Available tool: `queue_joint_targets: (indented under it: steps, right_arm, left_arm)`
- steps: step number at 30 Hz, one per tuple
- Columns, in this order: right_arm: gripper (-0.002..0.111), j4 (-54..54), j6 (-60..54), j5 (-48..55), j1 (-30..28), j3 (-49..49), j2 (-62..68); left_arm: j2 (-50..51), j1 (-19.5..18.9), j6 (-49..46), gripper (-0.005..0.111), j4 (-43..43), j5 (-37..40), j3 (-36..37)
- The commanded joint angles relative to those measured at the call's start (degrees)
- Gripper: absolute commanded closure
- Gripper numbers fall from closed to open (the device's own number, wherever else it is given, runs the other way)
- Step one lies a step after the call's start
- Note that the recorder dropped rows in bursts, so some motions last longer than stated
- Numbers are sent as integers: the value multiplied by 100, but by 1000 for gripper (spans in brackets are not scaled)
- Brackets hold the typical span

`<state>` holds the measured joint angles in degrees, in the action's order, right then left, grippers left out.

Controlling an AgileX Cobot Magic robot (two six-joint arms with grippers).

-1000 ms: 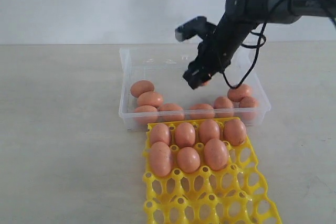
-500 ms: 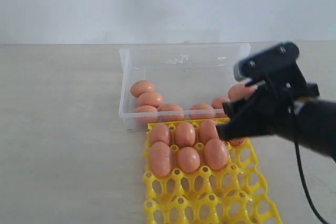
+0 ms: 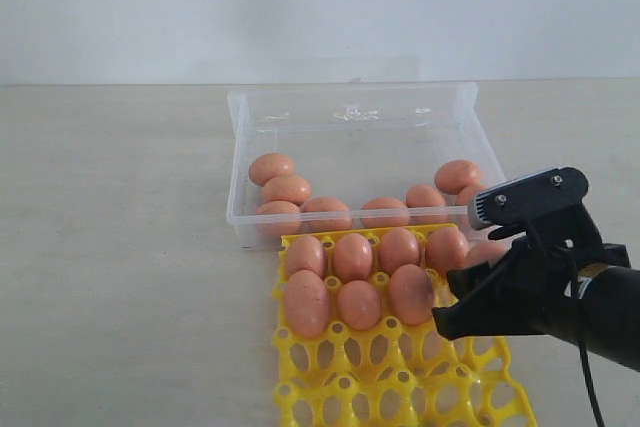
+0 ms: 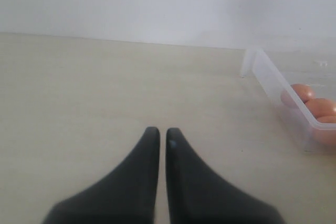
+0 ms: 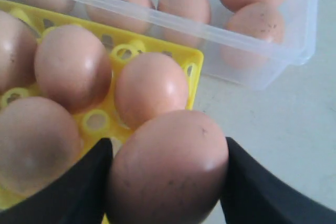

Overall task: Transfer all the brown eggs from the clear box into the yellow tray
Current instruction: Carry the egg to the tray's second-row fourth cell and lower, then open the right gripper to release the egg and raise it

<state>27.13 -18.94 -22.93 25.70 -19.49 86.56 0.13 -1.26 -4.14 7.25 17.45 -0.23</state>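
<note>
My right gripper [image 3: 470, 292] is shut on a brown egg [image 5: 168, 166], its two black fingers pressing the egg's sides. It hangs low over the right edge of the yellow tray [image 3: 400, 367], beside the second row. Several brown eggs [image 3: 352, 257] sit in the tray's two far rows. The clear box [image 3: 350, 107] behind the tray holds several more eggs [image 3: 286, 188] along its near and left walls. My left gripper [image 4: 159, 131] is shut with nothing in it, above bare table to the left of the box [image 4: 273, 77]. It does not show in the exterior view.
The tray's near rows [image 3: 350, 387] are open cups with raised pegs. The box's near wall [image 5: 157, 22] touches the tray's far edge [image 5: 194, 59]. Beige tabletop [image 3: 120, 247] surrounds both, with a pale wall behind.
My right arm has swung from above the clear box toward the near right and come over the tray's right edge, carrying the egg. The left gripper's earlier position is not shown.
</note>
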Motion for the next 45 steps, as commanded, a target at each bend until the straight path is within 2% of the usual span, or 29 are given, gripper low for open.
queue_joint_targets:
  steps: [1,16,19,23,26,43,45]
  right_arm:
    - [105,-1058,733,-24,4,-124,46]
    - [105,-2202,1395,-42,4,-124,445]
    - [96,-2230,1395,4,4,-124,445]
    - [67,-2239,1395,198,4,-124,445]
    - [57,-2239,1395,250,4,-124,445]
    - [56,-2239,1593,328,4,-124,30]
    - [51,-2239,1763,317,4,-124,30]
  left_arm:
    - [-13,20,-24,103,-21,-75,23]
    - [-13,20,-24,103,-21,-75,23]
    - [-13,20,-24,103,-21,-75,23]
    - [-13,20,-24,103,-21,-75,23]
    - [-13,20,-24,103,-21,-75,23]
    - [-13,20,-24,103,-21,-75,23]
    - [-13,20,-24,103,-21,-75,23]
